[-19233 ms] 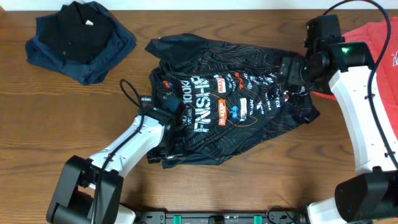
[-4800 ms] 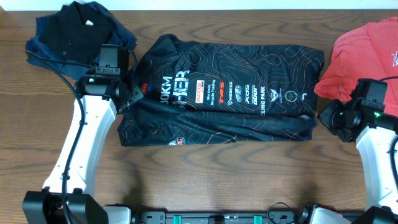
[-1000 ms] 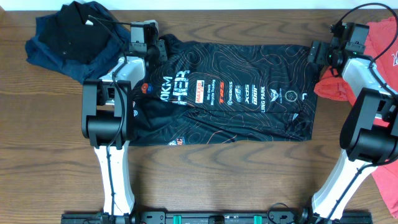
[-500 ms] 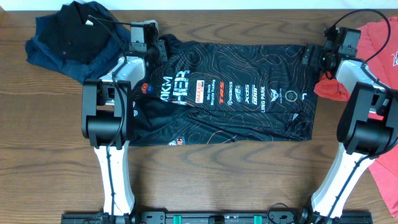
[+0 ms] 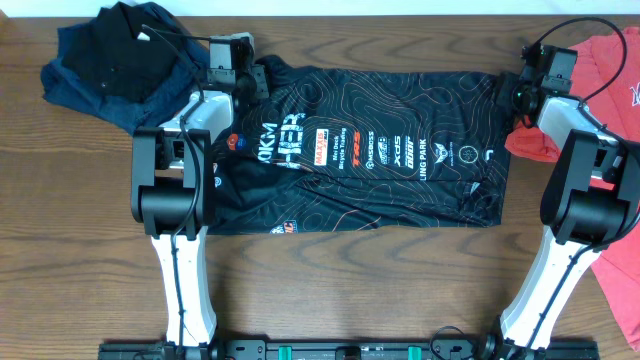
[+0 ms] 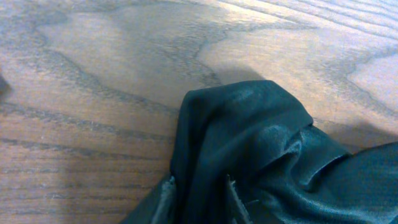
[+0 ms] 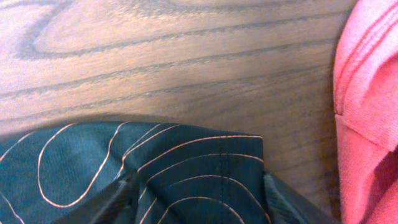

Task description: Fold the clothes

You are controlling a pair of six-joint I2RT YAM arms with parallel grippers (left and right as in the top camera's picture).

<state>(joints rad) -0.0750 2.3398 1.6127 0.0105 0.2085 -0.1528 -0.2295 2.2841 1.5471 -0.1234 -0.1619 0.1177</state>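
Note:
The black jersey [image 5: 380, 150] with orange-red contour lines and sponsor logos lies spread flat across the middle of the table, logos up. My left gripper [image 5: 258, 75] is at its far left corner. In the left wrist view the fingers [image 6: 199, 193] are closing on a bunched fold of the dark cloth [image 6: 249, 137]. My right gripper [image 5: 505, 92] is at the far right corner. In the right wrist view its fingers [image 7: 196, 193] stand wide apart, with the jersey's corner [image 7: 186, 168] lying flat between them.
A pile of plain black and navy garments [image 5: 120, 65] sits at the far left, close to the left arm. A coral-red T-shirt [image 5: 600, 70] lies at the far right, just beside the right gripper, and shows in the right wrist view [image 7: 367, 93]. Bare wood table [image 5: 350, 290] at the front.
My right gripper has moved right and down onto the jersey's far right corner. The left gripper has moved to the far left corner, and the jersey has gone from bunched up to spread flat.

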